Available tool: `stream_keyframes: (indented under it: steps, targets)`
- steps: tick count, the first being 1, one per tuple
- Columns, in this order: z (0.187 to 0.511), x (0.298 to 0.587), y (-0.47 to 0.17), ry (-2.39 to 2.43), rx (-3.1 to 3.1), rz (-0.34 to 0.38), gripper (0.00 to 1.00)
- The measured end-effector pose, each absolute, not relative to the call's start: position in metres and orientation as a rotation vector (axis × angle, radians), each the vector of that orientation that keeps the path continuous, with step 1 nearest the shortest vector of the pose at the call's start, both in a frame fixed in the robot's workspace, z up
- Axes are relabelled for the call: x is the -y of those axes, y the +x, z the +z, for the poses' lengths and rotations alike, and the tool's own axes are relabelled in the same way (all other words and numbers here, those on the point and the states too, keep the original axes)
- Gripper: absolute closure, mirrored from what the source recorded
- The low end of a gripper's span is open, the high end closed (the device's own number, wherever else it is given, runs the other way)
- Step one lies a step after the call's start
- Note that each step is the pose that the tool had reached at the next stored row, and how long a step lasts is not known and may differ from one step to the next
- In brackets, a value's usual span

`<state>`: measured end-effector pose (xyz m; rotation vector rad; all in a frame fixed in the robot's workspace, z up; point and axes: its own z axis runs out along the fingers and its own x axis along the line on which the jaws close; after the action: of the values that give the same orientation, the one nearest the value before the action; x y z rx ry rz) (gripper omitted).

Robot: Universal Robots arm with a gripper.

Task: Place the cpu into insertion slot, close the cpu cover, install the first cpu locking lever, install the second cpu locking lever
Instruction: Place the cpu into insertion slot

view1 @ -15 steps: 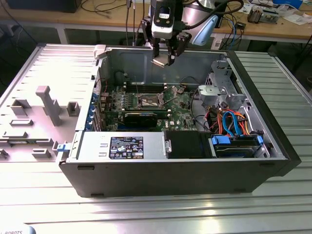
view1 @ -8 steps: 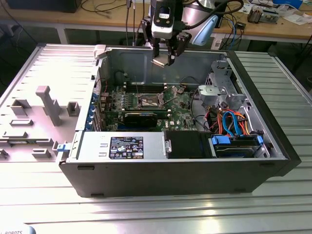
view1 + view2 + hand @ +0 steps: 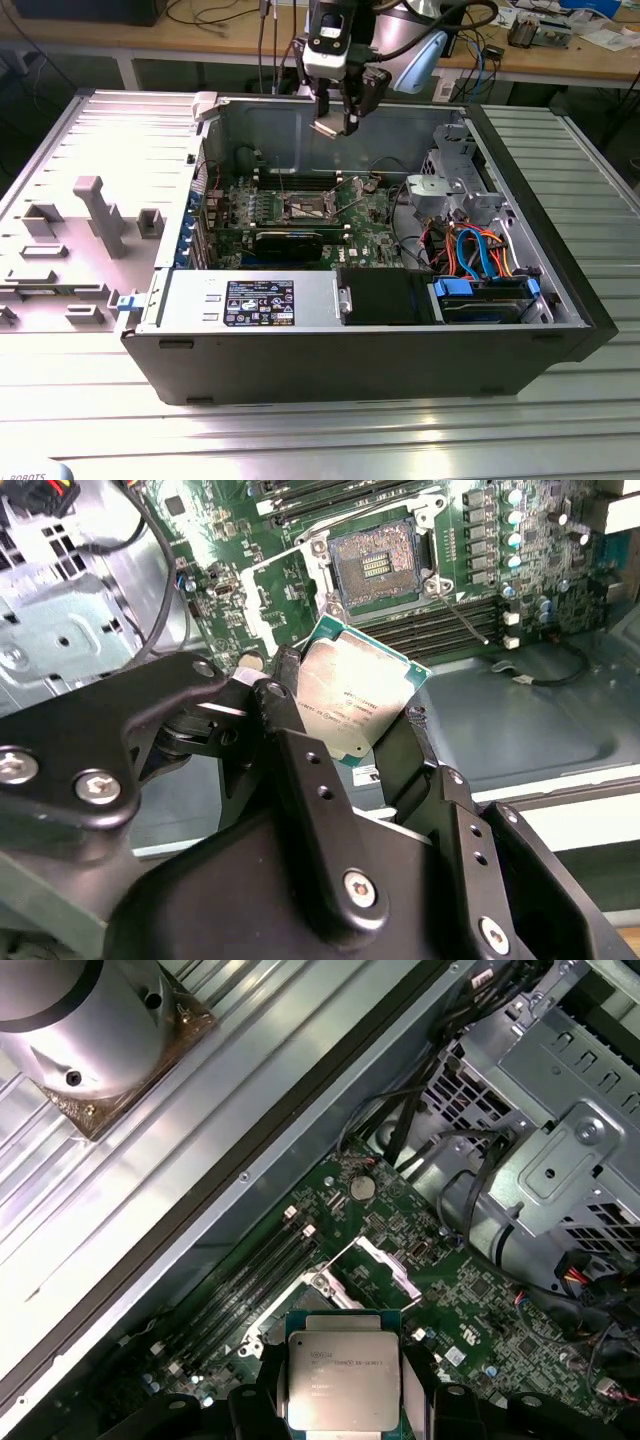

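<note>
The end effector (image 3: 350,695) grips the cpu (image 3: 342,1380) by two opposite edges, hanging above the open computer case (image 3: 350,365). Below, the insertion slot (image 3: 375,565) lies bare on the green motherboard (image 3: 230,590), with the cpu cover (image 3: 385,1260) swung open.

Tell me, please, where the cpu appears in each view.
Exterior view: cpu in the end effector, above the open case.
Second wrist view: cpu gripped, near the insertion slot.
First wrist view: cpu gripped, metal top facing the camera.
Shared landmark: memory slots.
</note>
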<state>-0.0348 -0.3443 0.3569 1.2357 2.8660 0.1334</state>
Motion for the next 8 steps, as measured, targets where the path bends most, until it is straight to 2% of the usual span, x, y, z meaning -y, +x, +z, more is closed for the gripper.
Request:
stream_keyframes:
  steps: [8]
  targets:
    - [0.3569,0.3443,-0.0348,1.238,-2.865,0.133,0.46]
